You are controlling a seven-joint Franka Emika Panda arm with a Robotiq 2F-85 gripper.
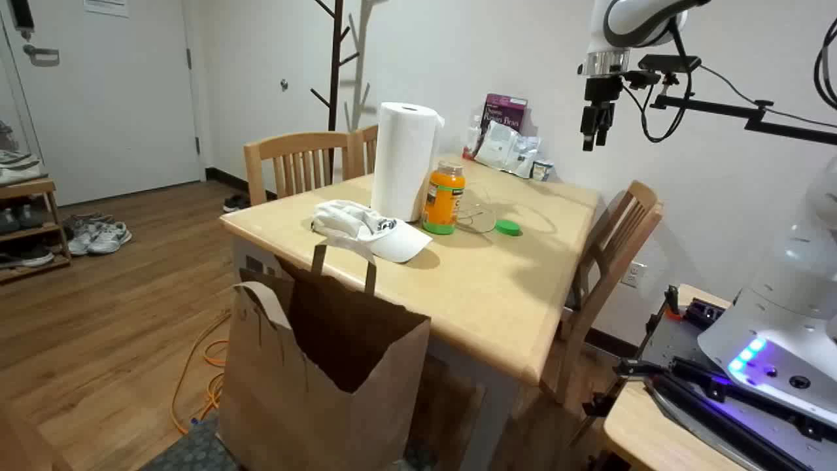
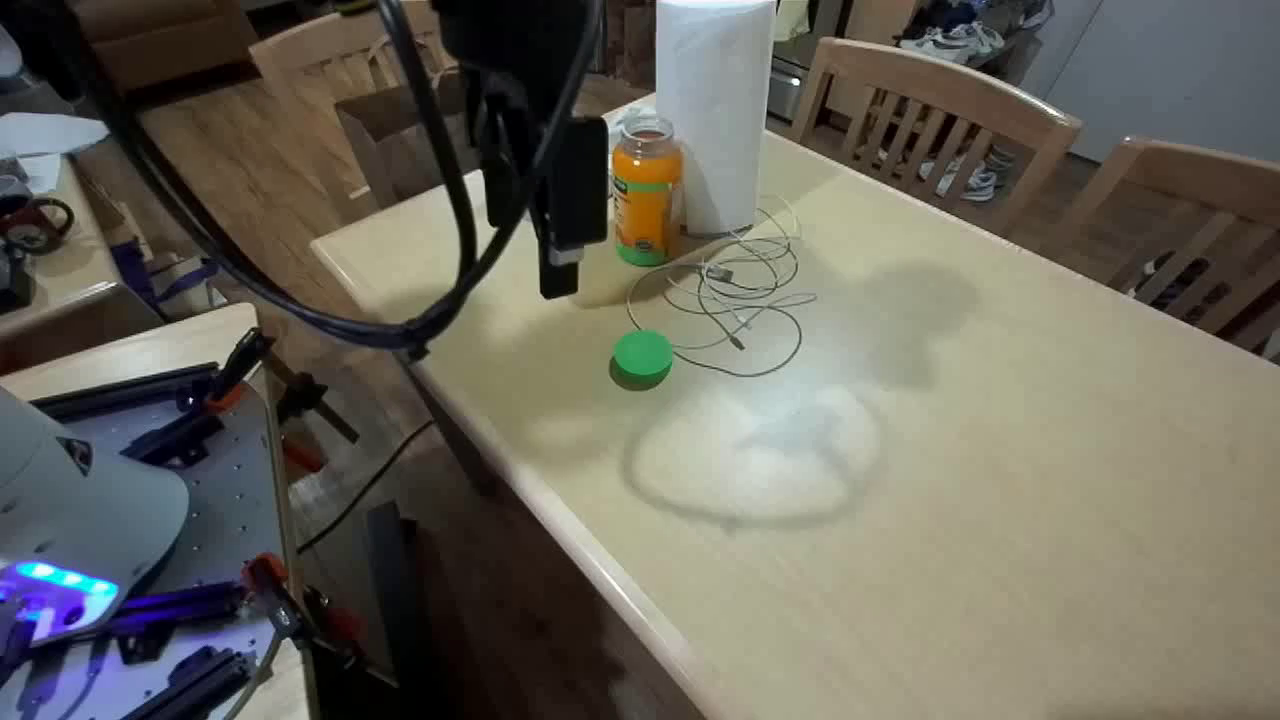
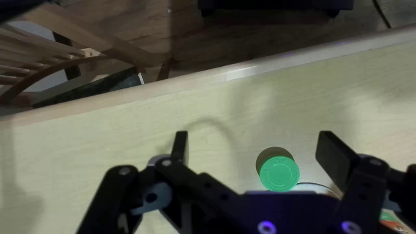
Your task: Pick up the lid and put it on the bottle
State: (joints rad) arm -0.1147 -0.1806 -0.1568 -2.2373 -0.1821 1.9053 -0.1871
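The lid, a flat round bright green cap, lies on the table in both exterior views [image 1: 507, 227] [image 2: 643, 356] and the wrist view [image 3: 279, 175]. The bottle, orange-yellow with a clear open neck, stands upright near it in both exterior views [image 1: 444, 199] [image 2: 646, 195]. A sliver of green and orange at the wrist view's lower right may be the bottle. My gripper [image 3: 253, 139] is open and empty, its fingers wide apart. It is above the tabletop in both exterior views [image 1: 594, 139] [image 2: 565, 245]. The lid shows between the fingers in the wrist view, below them and nearer the right finger.
A tall white paper roll [image 1: 405, 160] stands beside the bottle. A white cap [image 1: 366, 226] lies in front of it. A thin loose cable [image 2: 735, 290] coils by the lid and bottle. A paper bag [image 1: 327, 379] stands at the table's edge. Packages [image 1: 507, 149] stand at the wall.
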